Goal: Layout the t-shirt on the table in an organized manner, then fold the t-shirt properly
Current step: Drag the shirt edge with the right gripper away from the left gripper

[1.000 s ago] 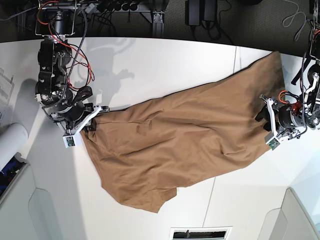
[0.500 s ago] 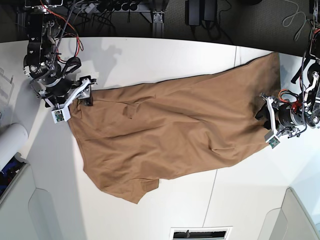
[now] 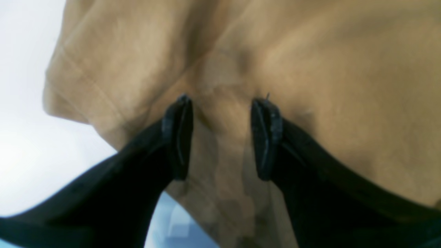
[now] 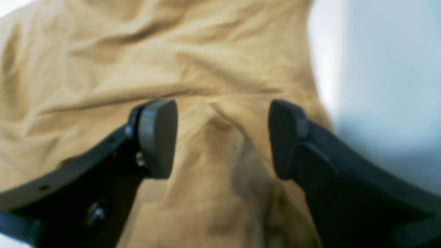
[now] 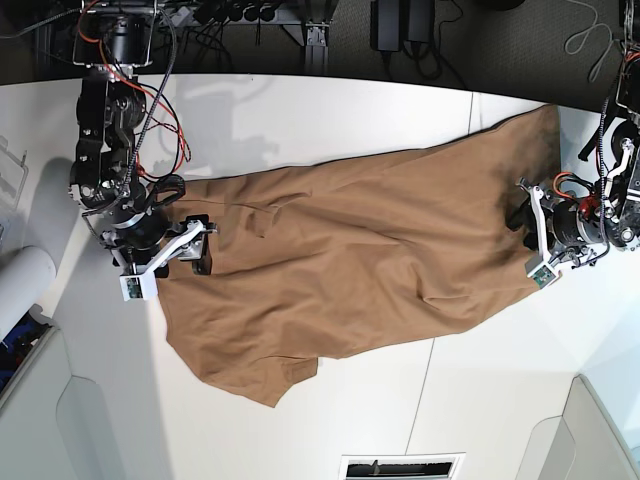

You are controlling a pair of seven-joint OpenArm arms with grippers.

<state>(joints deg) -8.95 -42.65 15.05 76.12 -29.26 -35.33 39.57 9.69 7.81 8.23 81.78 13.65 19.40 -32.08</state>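
Note:
The tan t-shirt [image 5: 360, 260] lies spread across the white table [image 5: 330, 120], rumpled, with one corner pointing to the front left. My right gripper [image 5: 195, 252] is at the shirt's left edge in the base view. In the right wrist view it is open [image 4: 222, 137], jaws wide apart over wrinkled cloth [image 4: 103, 62]. My left gripper [image 5: 522, 232] is at the shirt's right edge. In the left wrist view it [image 3: 222, 134] stands open, jaws a little apart, with cloth [image 3: 310, 69] lying between and behind them. Collar and tag are hidden.
Grey-white bins stand at the front left [image 5: 60, 420] and front right [image 5: 600, 430] corners. A white roll [image 5: 20, 285] lies at the left edge. A thin dark seam [image 5: 470, 120] crosses the table. Cables and stands line the far edge.
My right gripper dragged the shirt's left edge up and to the left, then came back down and right and opened. The shirt now lies wider. My left gripper shifted slightly.

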